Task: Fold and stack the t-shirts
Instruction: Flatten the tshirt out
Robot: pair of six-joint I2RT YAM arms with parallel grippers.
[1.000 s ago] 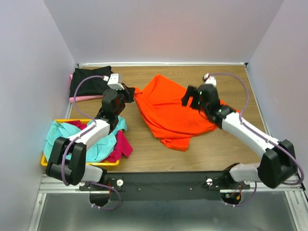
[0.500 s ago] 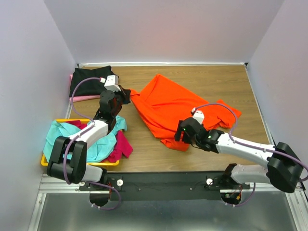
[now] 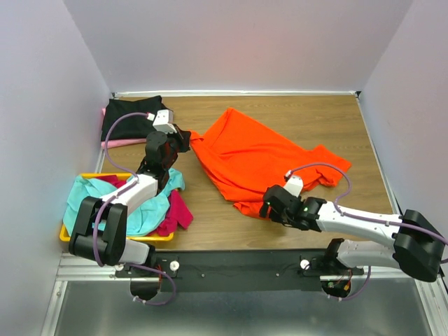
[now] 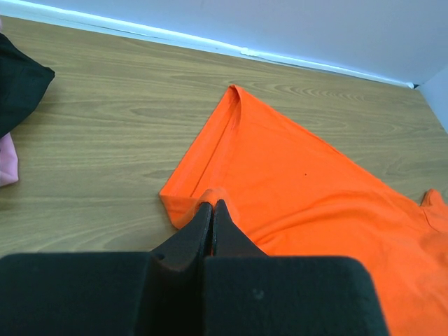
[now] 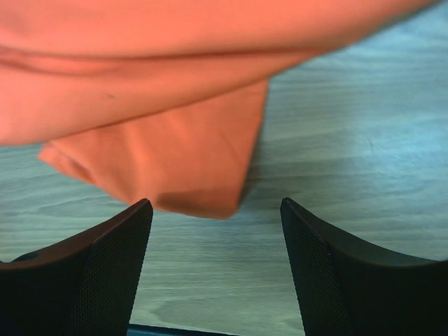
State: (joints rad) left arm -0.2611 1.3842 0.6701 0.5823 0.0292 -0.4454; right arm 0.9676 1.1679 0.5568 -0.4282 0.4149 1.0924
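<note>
The left arm (image 3: pixel 136 189) is stretched forward from its base along the left side with the elbow bent. The left pincer (image 4: pixel 212 208) is seen with its fingers pressed tightly together, a fold of the orange t-shirt (image 4: pixel 315 189) pinched between the tips. The right arm (image 3: pixel 364 220) is laid low and swung across toward the middle, and the right pincer (image 3: pixel 268 208) is held just above the tabletop (image 3: pixel 294 115), its fingers (image 5: pixel 98 273) spread wide apart.
</note>
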